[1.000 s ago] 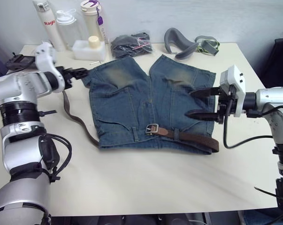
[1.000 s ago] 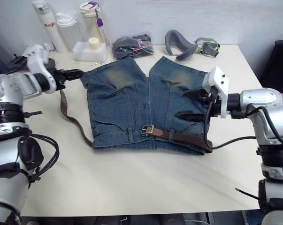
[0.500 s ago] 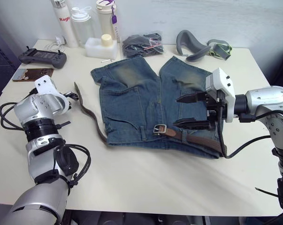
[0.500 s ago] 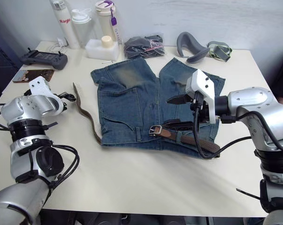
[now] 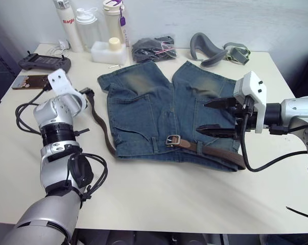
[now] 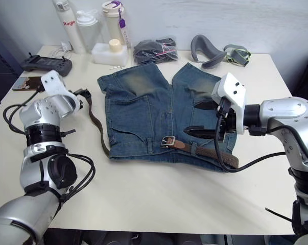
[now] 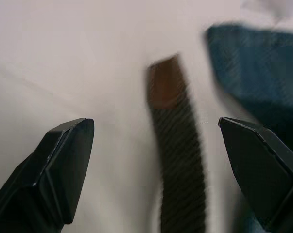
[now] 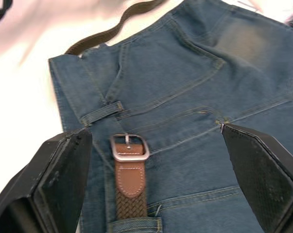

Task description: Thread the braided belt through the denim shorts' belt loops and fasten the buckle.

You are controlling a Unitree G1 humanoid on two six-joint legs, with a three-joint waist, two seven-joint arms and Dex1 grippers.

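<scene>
The denim shorts [image 5: 154, 107] lie flat mid-table with the waistband nearest me. The braided belt [image 5: 217, 152] runs along the waistband's right half. Its silver buckle [image 5: 172, 140] rests near the waistband's middle, next to a belt loop [image 8: 102, 113]. The belt's tail [image 5: 98, 125] curves up the table beside the shorts' left edge to a tan tip [image 7: 164, 87]. My left gripper [image 5: 87, 93] is open at that tip, a finger on either side, not touching it. My right gripper [image 5: 201, 117] is open above the shorts' right side, holding nothing, with the buckle [image 8: 129, 148] seen between its fingers.
Bottles [image 5: 67, 23] and a white container [image 5: 109, 50] stand at the back left. A dark bundle in a bag [image 5: 152, 48] and a grey padded strap [image 5: 207, 48] lie behind the shorts. A controller [image 5: 44, 61] and a brown phone [image 5: 28, 81] sit at the far left.
The camera has shifted. My left gripper came down to the belt's tail tip. My right gripper drew back slightly to the right.
</scene>
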